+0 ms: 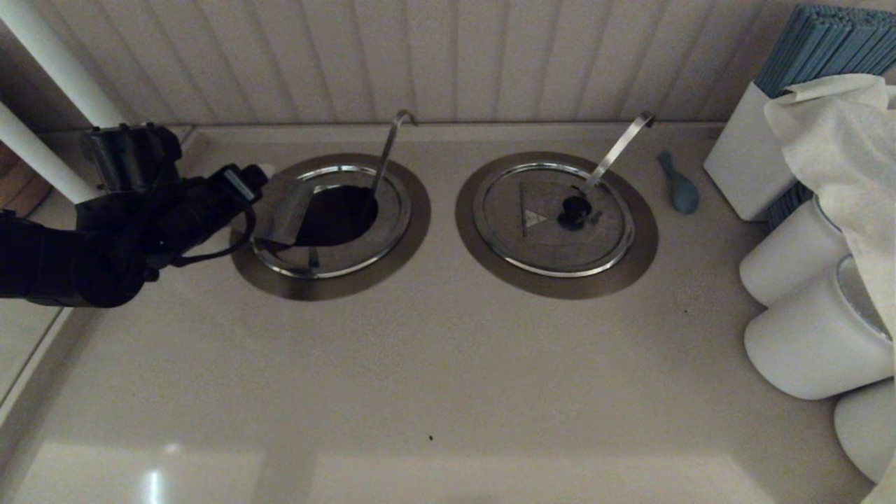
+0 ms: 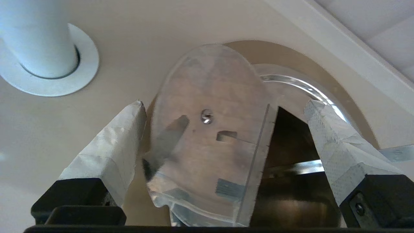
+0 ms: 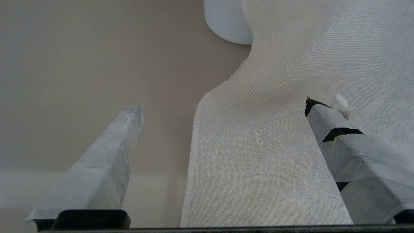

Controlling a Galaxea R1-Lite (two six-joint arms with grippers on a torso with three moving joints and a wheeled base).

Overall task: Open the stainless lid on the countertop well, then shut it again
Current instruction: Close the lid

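The countertop well (image 1: 405,234), the left of two, stands open with a dark opening (image 1: 337,217). Its thin hook-tipped ladle handle (image 1: 387,150) leans toward the back wall. The stainless lid (image 1: 282,210) has its hinged half tilted up on the well's left side. Its shiny underside (image 2: 207,142) with a screw faces my left wrist view; the black knob is hidden. My left gripper (image 1: 260,183) (image 2: 225,103) is open at the well's left edge, its taped fingers (image 2: 106,155) on either side of the raised flap. My right gripper (image 3: 223,106) is open over a white cloth (image 3: 268,155), outside the head view.
The twin well to the right has its lid (image 1: 511,199) shut, with a black knob (image 1: 574,210) and a strap-handled ladle (image 1: 619,150). A blue spoon (image 1: 677,185), white containers (image 1: 805,259) and a draped cloth (image 1: 840,140) fill the right side. A white post (image 2: 38,35) stands at the far left.
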